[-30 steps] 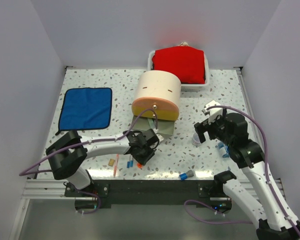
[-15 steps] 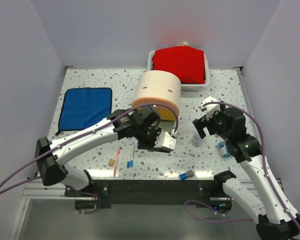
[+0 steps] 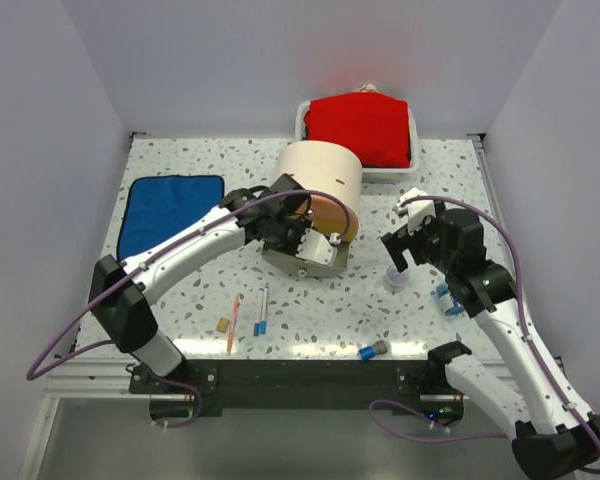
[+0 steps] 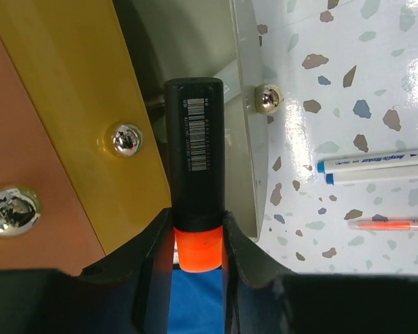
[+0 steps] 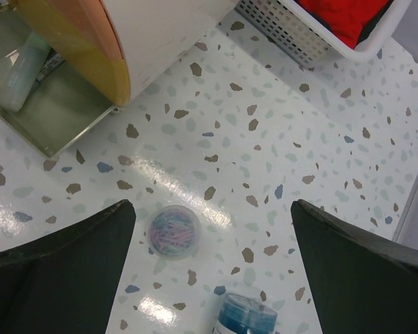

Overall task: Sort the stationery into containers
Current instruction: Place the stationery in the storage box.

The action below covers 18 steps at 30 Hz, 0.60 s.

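Note:
My left gripper is shut on a black marker with an orange end and holds it over the open drawer of the cream half-cylinder unit. In the left wrist view the marker points into the drawer's pale inside, beside the yellow drawer front. My right gripper is open and empty above a clear cup of coloured clips. An orange pen, two blue-and-white pens, a tan eraser and a blue-grey cap piece lie on the table.
A blue-lidded container stands next to the cup. A blue cloth lies at the left. A white tray with a red cloth stands behind the unit. The pens also show in the left wrist view.
My left gripper took the orange-ended marker off the front of the table, lifted it and carried it back to the open drawer. My right gripper shifted slightly left and back.

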Available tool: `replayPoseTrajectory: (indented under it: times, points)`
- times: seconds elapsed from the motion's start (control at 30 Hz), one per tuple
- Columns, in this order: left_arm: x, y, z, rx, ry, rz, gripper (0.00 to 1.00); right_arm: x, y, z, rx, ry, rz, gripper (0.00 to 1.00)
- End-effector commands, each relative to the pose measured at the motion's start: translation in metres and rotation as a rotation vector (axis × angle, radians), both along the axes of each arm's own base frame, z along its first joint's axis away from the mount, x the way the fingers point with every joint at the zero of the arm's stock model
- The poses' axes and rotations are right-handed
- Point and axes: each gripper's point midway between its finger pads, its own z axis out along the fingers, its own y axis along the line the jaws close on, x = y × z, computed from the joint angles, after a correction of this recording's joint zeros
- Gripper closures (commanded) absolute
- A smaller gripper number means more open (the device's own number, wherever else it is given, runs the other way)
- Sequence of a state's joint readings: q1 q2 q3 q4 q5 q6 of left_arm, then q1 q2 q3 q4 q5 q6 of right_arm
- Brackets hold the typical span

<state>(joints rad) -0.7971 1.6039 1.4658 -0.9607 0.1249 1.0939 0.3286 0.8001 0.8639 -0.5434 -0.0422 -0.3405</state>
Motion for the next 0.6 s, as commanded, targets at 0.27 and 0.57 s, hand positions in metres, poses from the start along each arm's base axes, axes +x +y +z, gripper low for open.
replayPoseTrajectory:
  times: [0.27,0.57]
  points:
    - [0.046,-0.008,-0.018,-0.02,-0.109,0.105,0.62,0.0,-0.004,0.017,0.032,-0.056,-0.036,0.01]
    - [0.037,-0.014,0.044,-0.226,-0.154,0.165,0.41,0.001,-0.002,0.011,0.033,-0.036,-0.028,0.01]
